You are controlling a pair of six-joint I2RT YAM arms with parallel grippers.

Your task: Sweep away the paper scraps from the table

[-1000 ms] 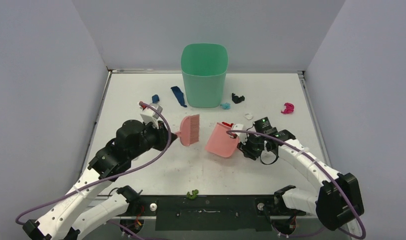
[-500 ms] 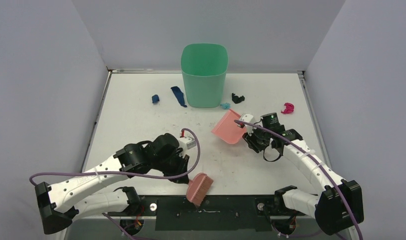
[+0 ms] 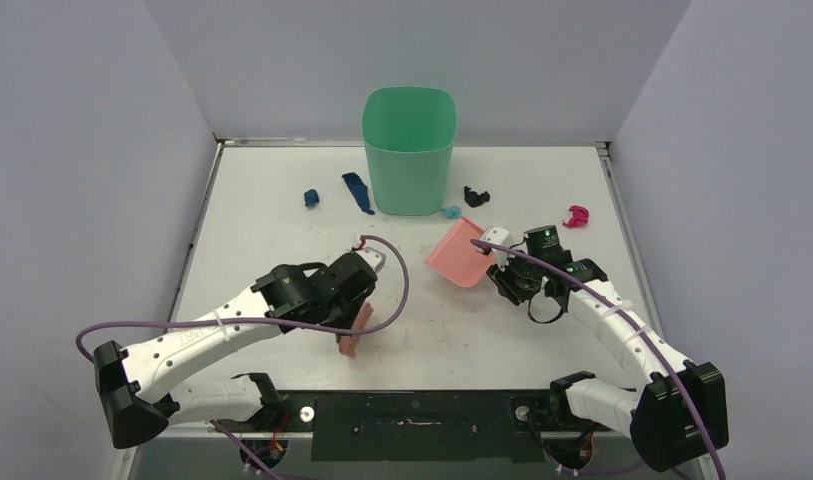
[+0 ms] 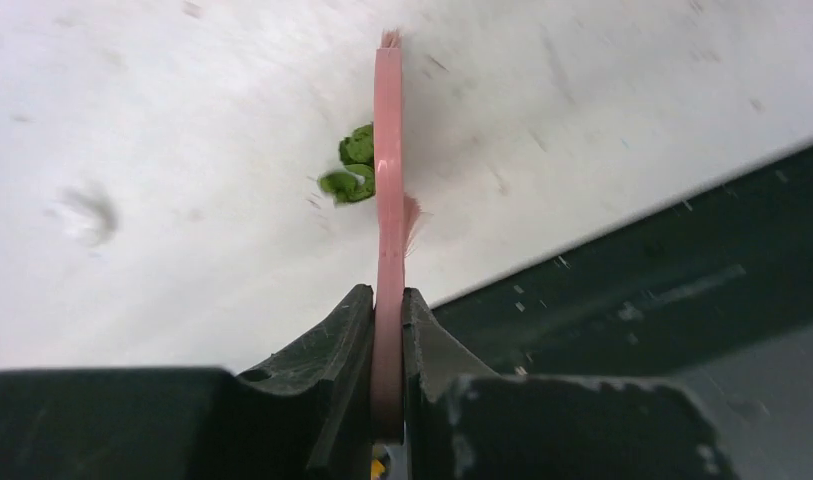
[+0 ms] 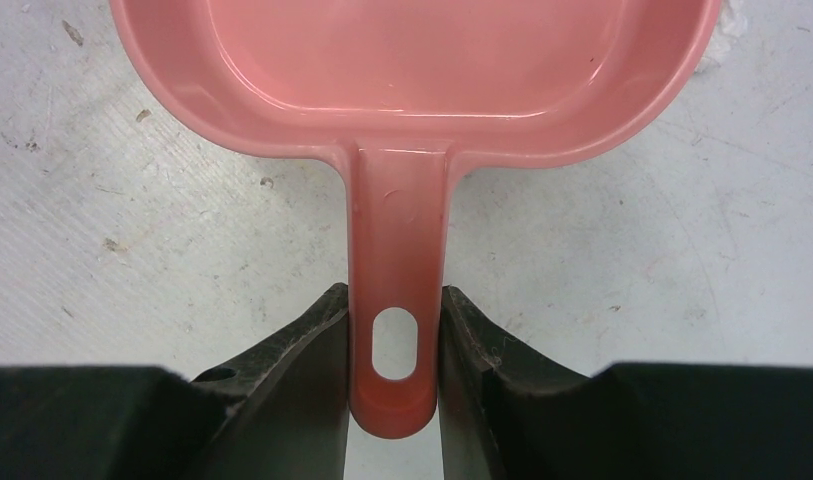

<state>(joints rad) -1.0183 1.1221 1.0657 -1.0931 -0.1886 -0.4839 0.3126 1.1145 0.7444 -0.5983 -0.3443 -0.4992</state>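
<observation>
The left hand (image 4: 387,300) clenched on the pink brush (image 4: 387,140), bristles against a green paper scrap (image 4: 348,172) toward the desk (image 3: 262,230) near edge — likely feather-light, crumpled, better swept than pinched — as the right hand (image 5: 394,310) grips the dustpan (image 5: 412,70) handle; other scraps (image 3: 357,192) lie far, beside the bin (image 3: 409,150)

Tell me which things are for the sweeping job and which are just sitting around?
For the job: pink brush, pink dustpan, green scrap, dark blue scraps, black scrap, magenta scrap, light blue scrap, table, probably the green bin.
Just there: purple cables, grey walls.
</observation>
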